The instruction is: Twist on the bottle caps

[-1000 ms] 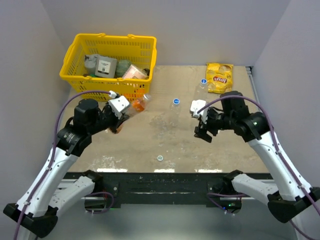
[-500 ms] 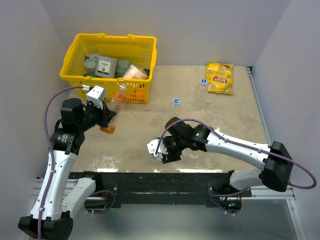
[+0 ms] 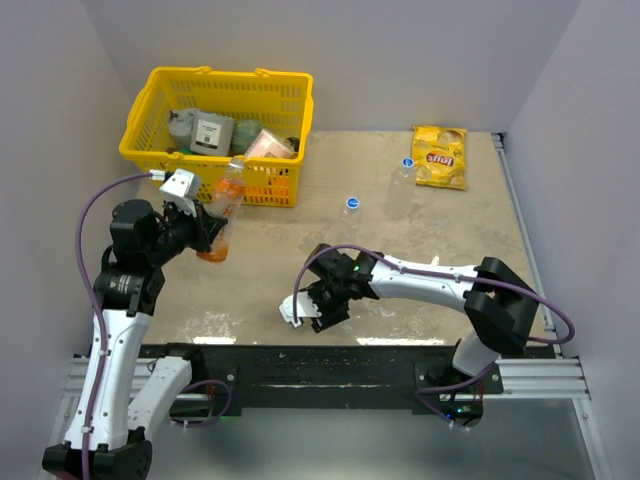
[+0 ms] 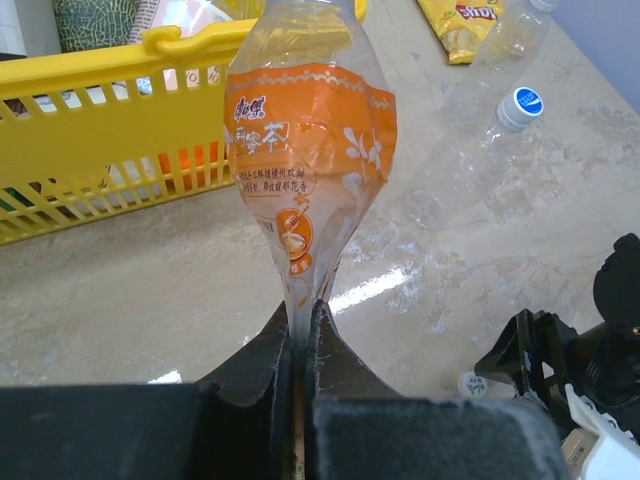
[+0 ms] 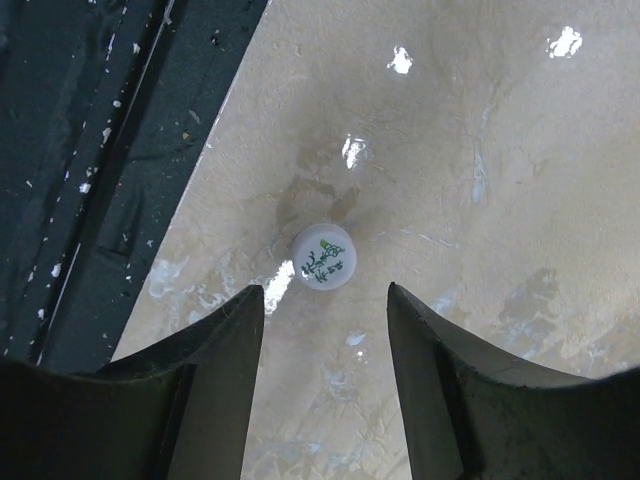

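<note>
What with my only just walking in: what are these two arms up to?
The left tool is shut on the orange bottle, holding it in the air beside the yellow basket. The right tool hangs open just above the whitish cap, which lies near the front edge of the table; it is not gripping it.

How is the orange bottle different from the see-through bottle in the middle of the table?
The orange bottle has an orange label; the see-through bottle is clear all over. The orange bottle is held up, pinched in the left claw; the see-through bottle stands on the table. The see-through bottle shows a blue cap; the orange bottle's top is unclear. Both are small plastic bottles.
</note>
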Robot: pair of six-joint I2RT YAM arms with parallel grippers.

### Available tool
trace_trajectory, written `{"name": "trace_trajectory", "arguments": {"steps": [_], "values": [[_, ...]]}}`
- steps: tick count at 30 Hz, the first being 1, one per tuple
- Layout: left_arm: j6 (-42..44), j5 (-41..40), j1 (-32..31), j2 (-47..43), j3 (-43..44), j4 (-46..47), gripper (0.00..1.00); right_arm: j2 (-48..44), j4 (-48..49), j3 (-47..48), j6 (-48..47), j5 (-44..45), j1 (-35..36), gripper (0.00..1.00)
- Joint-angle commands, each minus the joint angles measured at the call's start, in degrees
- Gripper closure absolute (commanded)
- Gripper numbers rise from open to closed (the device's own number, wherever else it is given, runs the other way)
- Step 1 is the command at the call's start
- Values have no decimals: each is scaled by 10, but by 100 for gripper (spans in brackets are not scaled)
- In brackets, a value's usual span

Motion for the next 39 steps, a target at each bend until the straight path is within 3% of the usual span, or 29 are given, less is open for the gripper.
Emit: {"name": "trace_trajectory", "arguments": {"steps": [1,39], "values": [[-15,19,6,-3,5,23,100,1,2,11,-54,6,10,44],[-23,36,11,2,-17,37,100,69,47,-2,-50,32,25,57]]}}
